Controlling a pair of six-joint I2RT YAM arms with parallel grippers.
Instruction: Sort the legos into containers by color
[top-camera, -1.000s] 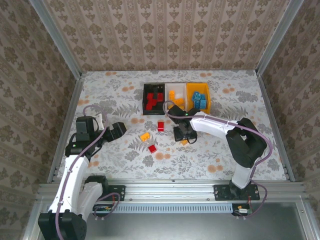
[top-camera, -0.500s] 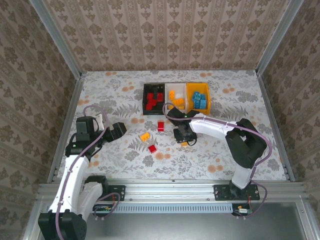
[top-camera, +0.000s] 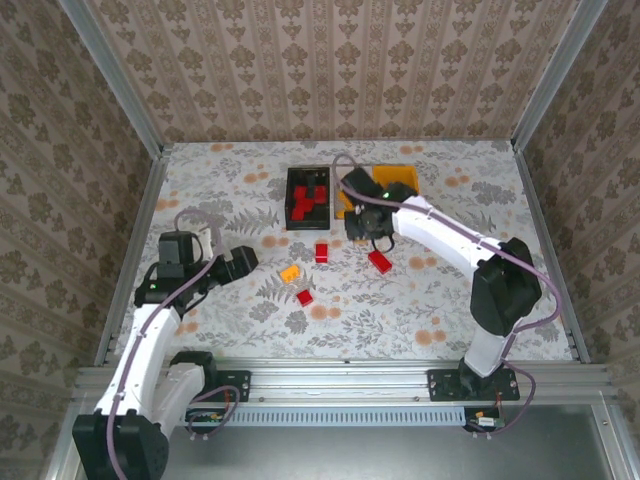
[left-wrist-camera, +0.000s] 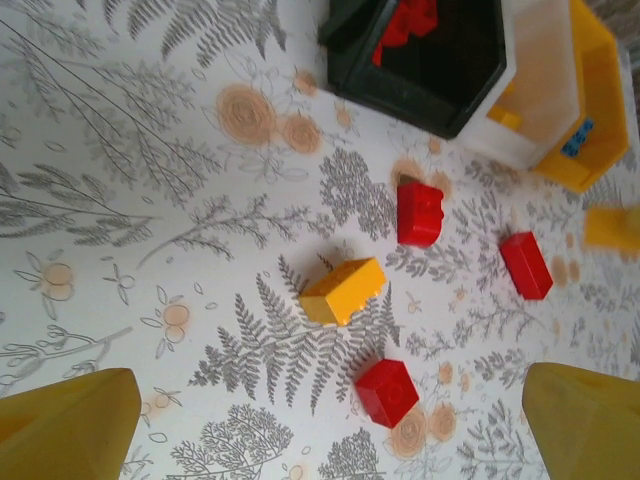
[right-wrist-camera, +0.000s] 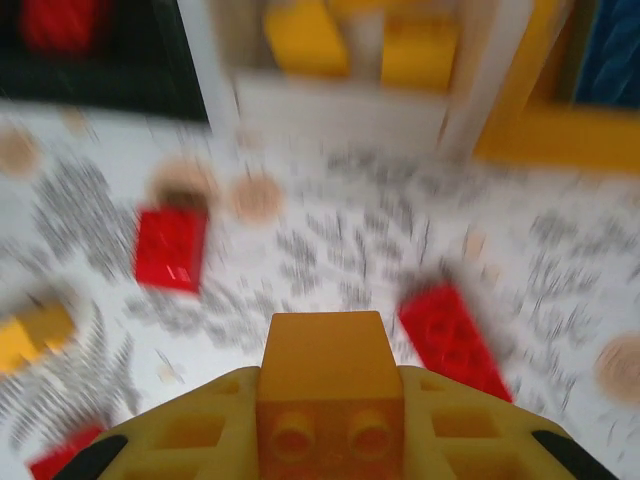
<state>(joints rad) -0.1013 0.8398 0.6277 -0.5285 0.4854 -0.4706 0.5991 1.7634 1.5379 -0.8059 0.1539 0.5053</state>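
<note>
My right gripper (top-camera: 368, 226), clamped on an orange-yellow brick (right-wrist-camera: 330, 385), has swung from the middle of the table (top-camera: 200, 190) to the white bin (right-wrist-camera: 340, 105) at its far edge, so I reckon the drop is next; my left gripper (top-camera: 243, 262) hangs wide open.

The table (top-camera: 210, 190) wears a matt printed covering, pale with grey ferns and orange blossoms; whether it is cloth or paper cannot be told. The walls (top-camera: 330, 70) have a matt, damask-patterned covering. Dull brushed metal rails (top-camera: 340, 372) frame the table.

The arm shells (top-camera: 440, 240) are smooth, glossy white plastic with black parts.

A yellow brick (left-wrist-camera: 342, 290) and red bricks (left-wrist-camera: 419, 213) are hard, shiny plastic. The black bin (left-wrist-camera: 430, 60) is glossy plastic, the white bin (left-wrist-camera: 530, 130) slightly see-through plastic, and the orange-yellow bin (left-wrist-camera: 600, 90) smooth plastic.

The fingers (left-wrist-camera: 70, 420) of the left gripper (left-wrist-camera: 325, 400) are waxy, semi-matt yellow plastic. The right gripper (right-wrist-camera: 330, 410) has fingers (right-wrist-camera: 190, 440) of the same plastic with moulded hollows, and they pinch a smooth orange-yellow brick (right-wrist-camera: 330, 370).
</note>
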